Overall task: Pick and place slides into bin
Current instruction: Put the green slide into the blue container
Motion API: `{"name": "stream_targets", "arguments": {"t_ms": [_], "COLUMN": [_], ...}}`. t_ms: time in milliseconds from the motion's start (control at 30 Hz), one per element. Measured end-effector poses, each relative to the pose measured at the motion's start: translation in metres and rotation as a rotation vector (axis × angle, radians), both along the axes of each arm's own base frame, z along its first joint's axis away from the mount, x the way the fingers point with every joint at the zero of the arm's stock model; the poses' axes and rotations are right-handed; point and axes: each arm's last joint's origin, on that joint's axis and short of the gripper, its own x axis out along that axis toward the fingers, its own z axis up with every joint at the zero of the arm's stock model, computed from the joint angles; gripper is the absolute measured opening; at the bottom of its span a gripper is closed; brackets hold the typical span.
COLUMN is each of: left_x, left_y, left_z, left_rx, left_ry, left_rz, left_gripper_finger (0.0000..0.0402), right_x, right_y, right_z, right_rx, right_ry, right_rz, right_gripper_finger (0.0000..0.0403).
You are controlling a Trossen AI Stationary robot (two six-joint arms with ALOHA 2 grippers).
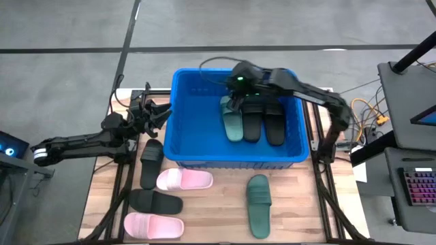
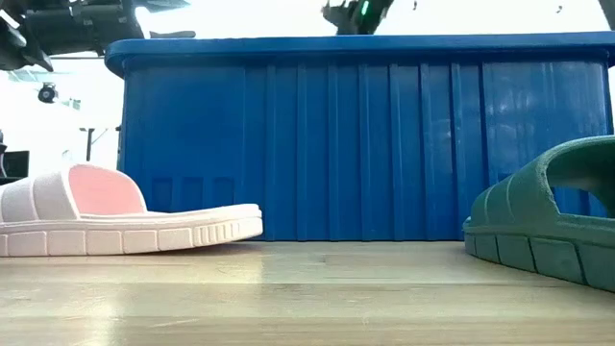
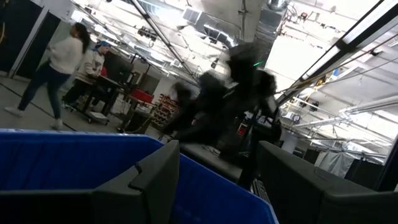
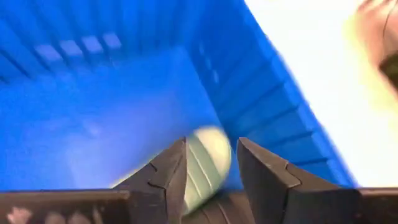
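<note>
The blue bin (image 1: 231, 158) stands at the table's far middle; it also fills the low view (image 2: 365, 144). In it lie a dark green slide (image 1: 233, 124) and two black slides (image 1: 253, 122) (image 1: 274, 124), side by side on the floor of the bin. My right gripper (image 1: 236, 102) hangs above the bin over the green slide's far end (image 4: 210, 163), its fingers (image 4: 211, 146) open with the slide showing between them. My left gripper (image 1: 155, 112) is open and empty beside the bin's left wall, (image 3: 217, 149) looking over the rim (image 3: 62, 155).
On the table in front of the bin lie two black slides (image 1: 151, 163) (image 1: 155, 201), two pink slides (image 1: 184, 179) (image 1: 153, 224) and a dark green slide (image 1: 259, 204). The low view shows a pink one (image 2: 115, 216) and the green one (image 2: 548, 231). People stand in the room behind (image 3: 59, 62).
</note>
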Motion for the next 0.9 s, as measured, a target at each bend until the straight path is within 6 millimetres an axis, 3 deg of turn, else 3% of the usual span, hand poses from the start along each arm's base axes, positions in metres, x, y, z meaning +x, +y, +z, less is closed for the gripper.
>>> {"name": "stream_targets", "arguments": {"t_ms": [200,367,567,900], "left_x": [0.005,0.01,0.013,0.023], "left_y": [0.002,0.003,0.004,0.007], "left_z": [-0.004,-0.007,-0.006,-0.012], "left_rx": [-0.01,-0.019,-0.081,-0.137], "left_ry": [0.032,0.058,0.011,0.026], "left_rz": [0.001,0.0,-0.026,-0.041], "left_gripper_finger": [0.0201,0.0201,0.0201,0.0201], "right_x": [-0.045,-0.078,-0.104,-0.131], "right_y": [0.059,0.107,0.163,0.251], "right_z": [0.067,0.089,0.088,0.053], "right_rx": [-0.016,0.045,0.188,0.283], "right_ry": [-0.223,-0.291,-0.231,-0.082], "right_rz": [0.111,0.221,0.268,0.282], "right_gripper_finger": [0.0116,0.0109,0.0106,0.0105]}}
